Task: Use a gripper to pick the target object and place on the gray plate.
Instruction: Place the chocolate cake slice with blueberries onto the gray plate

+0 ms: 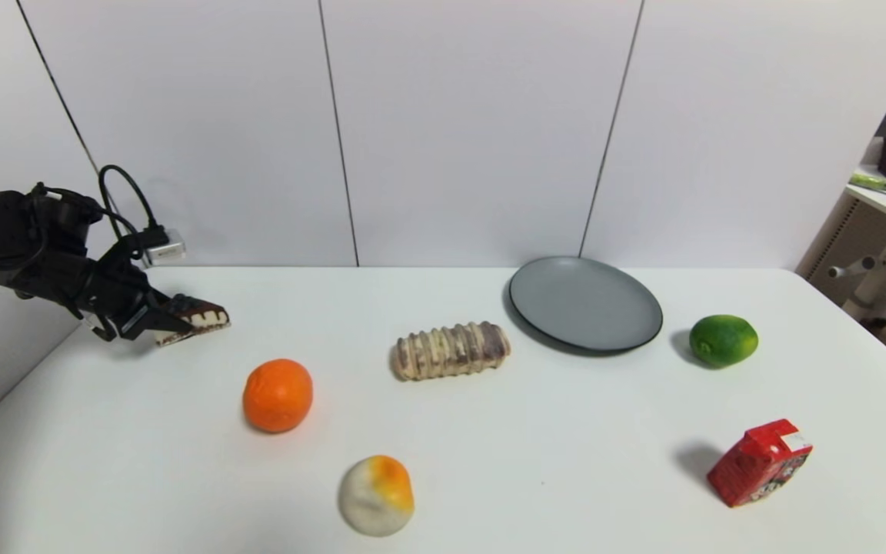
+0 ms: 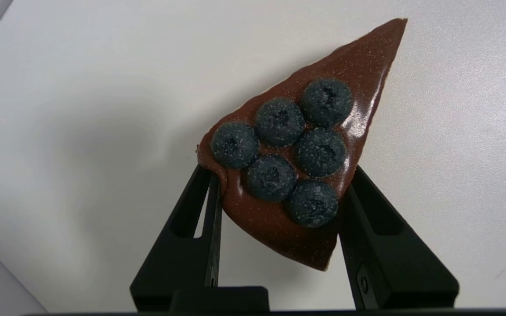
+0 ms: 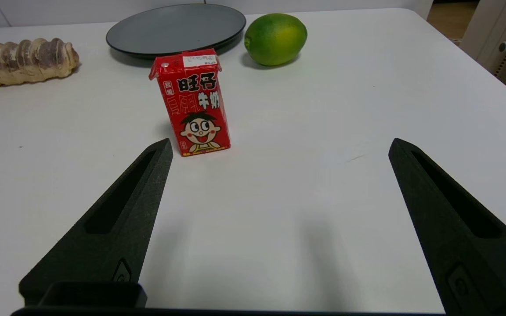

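My left gripper (image 1: 181, 315) is at the table's far left and is shut on the cake slice (image 1: 198, 317). In the left wrist view the gripper (image 2: 279, 171) has its two black fingers pressed against the sides of the slice (image 2: 275, 219), a wedge with a chocolate top and several blueberries. The slice's shadow lies offset on the table. The gray plate (image 1: 585, 304) sits empty at the back, right of centre, far from the slice; it also shows in the right wrist view (image 3: 176, 26). My right gripper (image 3: 280, 142) is open and empty, low over the table in front of the red carton.
A striped bread roll (image 1: 451, 350) lies left of the plate. An orange (image 1: 278, 395) and a white-orange round fruit (image 1: 376, 494) sit front left. A lime (image 1: 723, 340) is right of the plate. A red milk carton (image 1: 760, 462) stands front right.
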### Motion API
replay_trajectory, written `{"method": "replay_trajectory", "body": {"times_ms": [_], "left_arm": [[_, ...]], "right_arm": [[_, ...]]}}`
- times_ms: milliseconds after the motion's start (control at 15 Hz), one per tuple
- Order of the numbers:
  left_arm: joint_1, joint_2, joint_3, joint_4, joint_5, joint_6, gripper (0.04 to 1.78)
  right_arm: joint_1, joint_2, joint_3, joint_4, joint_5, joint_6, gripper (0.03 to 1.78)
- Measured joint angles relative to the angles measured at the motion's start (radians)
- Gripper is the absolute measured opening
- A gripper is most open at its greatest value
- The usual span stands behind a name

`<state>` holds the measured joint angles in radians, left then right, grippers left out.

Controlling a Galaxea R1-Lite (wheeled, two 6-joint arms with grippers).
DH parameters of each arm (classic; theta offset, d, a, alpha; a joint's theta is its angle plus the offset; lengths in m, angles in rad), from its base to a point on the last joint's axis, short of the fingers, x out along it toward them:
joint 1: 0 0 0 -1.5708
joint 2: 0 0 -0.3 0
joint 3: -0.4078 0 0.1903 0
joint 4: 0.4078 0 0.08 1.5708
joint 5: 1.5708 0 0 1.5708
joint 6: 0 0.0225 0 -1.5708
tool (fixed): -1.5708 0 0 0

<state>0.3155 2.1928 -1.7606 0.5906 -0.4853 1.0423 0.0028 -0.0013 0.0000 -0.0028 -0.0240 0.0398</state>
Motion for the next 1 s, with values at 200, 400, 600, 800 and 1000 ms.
{"method": "replay_trajectory", "body": {"times_ms": [200,400,600,800,1000], "left_arm": [[-0.007,-0.019,-0.001,0.0,-0.014,-0.005,0.78],[-0.04,-0.069,0.0,0.0,-0.044,-0.026,0.78],[-0.136,-0.119,-0.008,-0.006,-0.066,-0.091,0.78],[-0.282,-0.133,-0.062,-0.007,-0.066,-0.142,0.76],[-0.427,-0.113,-0.147,-0.008,-0.058,-0.167,0.76]], "right_arm": [[0.0,0.0,0.0,0.0,0.0,0.0,1.7],[0.0,0.0,0.0,0.0,0.0,0.0,1.7],[0.0,0.0,0.0,0.0,0.0,0.0,1.7],[0.0,0.0,0.0,0.0,-0.001,0.0,1.7],[0.0,0.0,0.0,0.0,-0.001,0.0,1.7]]}}
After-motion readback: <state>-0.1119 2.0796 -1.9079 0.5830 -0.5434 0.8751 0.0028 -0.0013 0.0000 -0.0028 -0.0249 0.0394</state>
